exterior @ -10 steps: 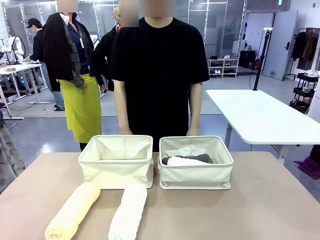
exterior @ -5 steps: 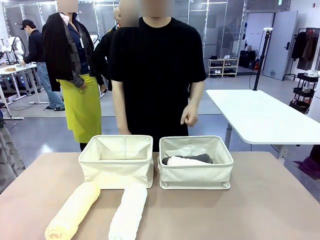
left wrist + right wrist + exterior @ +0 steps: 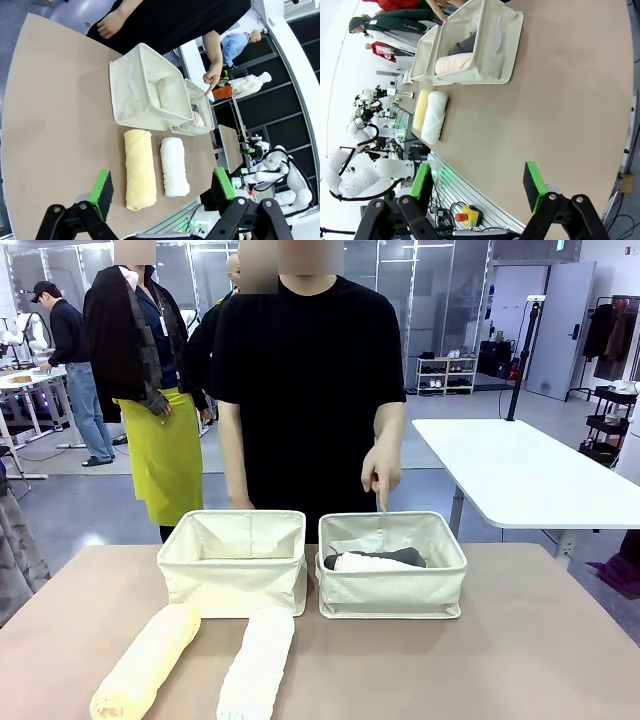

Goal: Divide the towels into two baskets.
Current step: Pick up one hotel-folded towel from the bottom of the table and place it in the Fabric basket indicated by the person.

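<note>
In the middle of the front view, on the brown table [image 3: 520, 640], stands the left-hand basket [image 3: 232, 585], a rectangular bin of cream canvas with soft walls. I see only its own lining and no towel inside. Just beside it, with the walls almost touching, stands the matching right-hand basket [image 3: 390, 595]. This one holds two rolls lying across it: the cream-pink terry towel roll [image 3: 368, 563] in front and the dark grey terry towel roll [image 3: 405, 556] touching it from behind. I judge that this basket has its share already.

In the lower left of the front view two more rolls lie on the table. The pale yellow terry towel roll [image 3: 147, 660] is further left and the white terry towel roll [image 3: 257, 663] lies near it, with a gap between them. Their far ends lie just in front of the left-hand basket's near wall. They are on the robot's side, probably so that the arms can reach them.

The person in a black shirt stands behind the baskets. One hand [image 3: 381, 468] is above the far rim of the right-hand basket, index finger pointing down, as it seems at this basket.

The left gripper [image 3: 162, 186] is released, its jaws spread wide and empty, high above these two rolls. The right gripper [image 3: 479, 187] is also spread and empty, over bare table, well apart from every towel. I think the next step is to bring a roll from the table to the left-hand basket.
</note>
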`<state>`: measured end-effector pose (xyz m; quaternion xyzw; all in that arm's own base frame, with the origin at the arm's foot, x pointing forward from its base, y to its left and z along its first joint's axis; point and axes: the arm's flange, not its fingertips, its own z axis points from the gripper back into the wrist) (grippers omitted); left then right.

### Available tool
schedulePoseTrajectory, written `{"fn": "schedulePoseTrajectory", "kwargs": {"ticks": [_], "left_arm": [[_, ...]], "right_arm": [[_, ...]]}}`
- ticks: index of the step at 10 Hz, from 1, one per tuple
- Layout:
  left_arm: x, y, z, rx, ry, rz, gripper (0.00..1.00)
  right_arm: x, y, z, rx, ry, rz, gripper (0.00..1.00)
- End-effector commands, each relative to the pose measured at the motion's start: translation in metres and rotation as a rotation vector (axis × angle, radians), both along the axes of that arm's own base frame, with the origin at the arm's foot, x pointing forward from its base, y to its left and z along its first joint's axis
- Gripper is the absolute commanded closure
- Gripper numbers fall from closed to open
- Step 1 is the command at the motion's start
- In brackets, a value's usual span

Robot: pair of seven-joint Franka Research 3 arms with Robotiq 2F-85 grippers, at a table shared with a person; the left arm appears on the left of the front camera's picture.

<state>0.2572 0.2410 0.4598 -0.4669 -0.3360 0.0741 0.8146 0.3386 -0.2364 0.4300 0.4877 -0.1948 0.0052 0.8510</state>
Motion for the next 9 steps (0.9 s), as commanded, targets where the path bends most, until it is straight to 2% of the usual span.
{"fn": "schedulePoseTrajectory", "kwargs": {"ticks": [1, 9], "left_arm": [[-0.0017, 0.0014, 0.0016, -0.010, -0.017, -0.005, 0.00], [-0.0017, 0.0014, 0.0016, -0.010, -0.017, -0.005, 0.00]], "right_arm": [[-0.0037, 0.0037, 0.0045, 0.013, 0.023, -0.007, 0.08], [-0.0037, 0.0037, 0.0045, 0.013, 0.023, -0.007, 0.08]]}}
